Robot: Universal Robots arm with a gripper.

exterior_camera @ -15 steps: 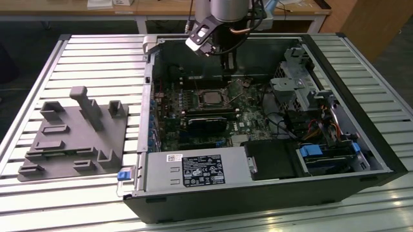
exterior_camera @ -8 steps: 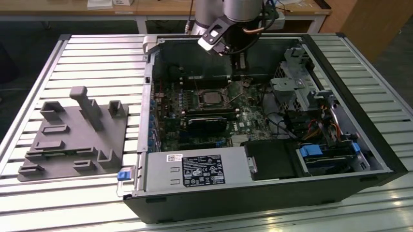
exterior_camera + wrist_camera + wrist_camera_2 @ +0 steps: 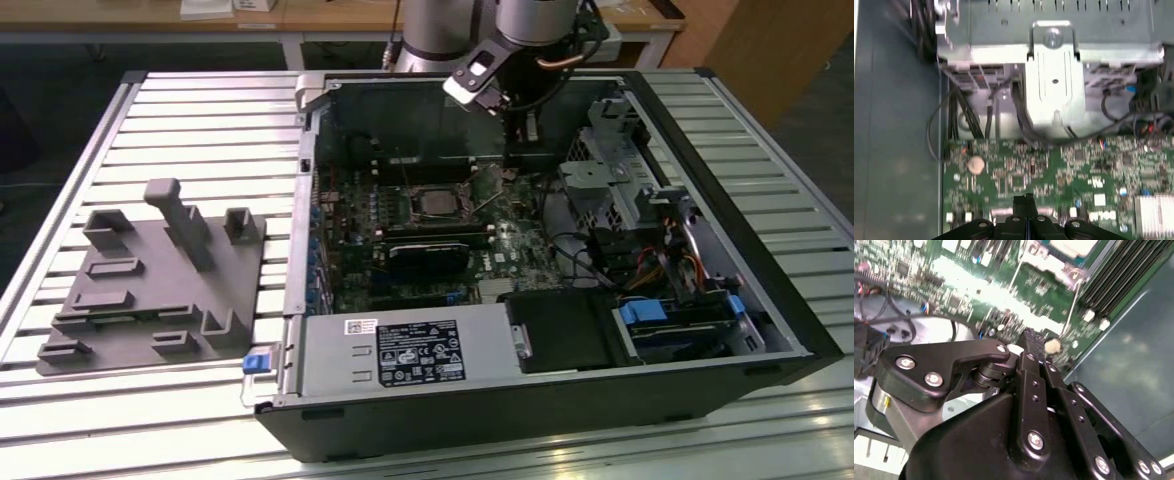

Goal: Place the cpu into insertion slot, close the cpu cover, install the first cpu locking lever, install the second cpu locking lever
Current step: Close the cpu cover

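Here, the claw (image 3: 1027, 204) is hanging with its fingers (image 3: 1030, 347) pressed together, gripping nothing, just above the green motherboard (image 3: 1054, 165) inside the open computer case (image 3: 747, 300). Near it, the cpu (image 3: 1074, 245) is lying pale side up in the insertion slot (image 3: 408, 205), toward the exterior view's left of the claw. The case is lying on the slatted bench (image 3: 174, 110).

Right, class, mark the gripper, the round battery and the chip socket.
gripper (image 3: 1027, 197), first wrist view: between its fingertips.
round battery (image 3: 975, 164), first wrist view: middle of its face.
chip socket (image 3: 434, 203), exterior view: its dark centre.
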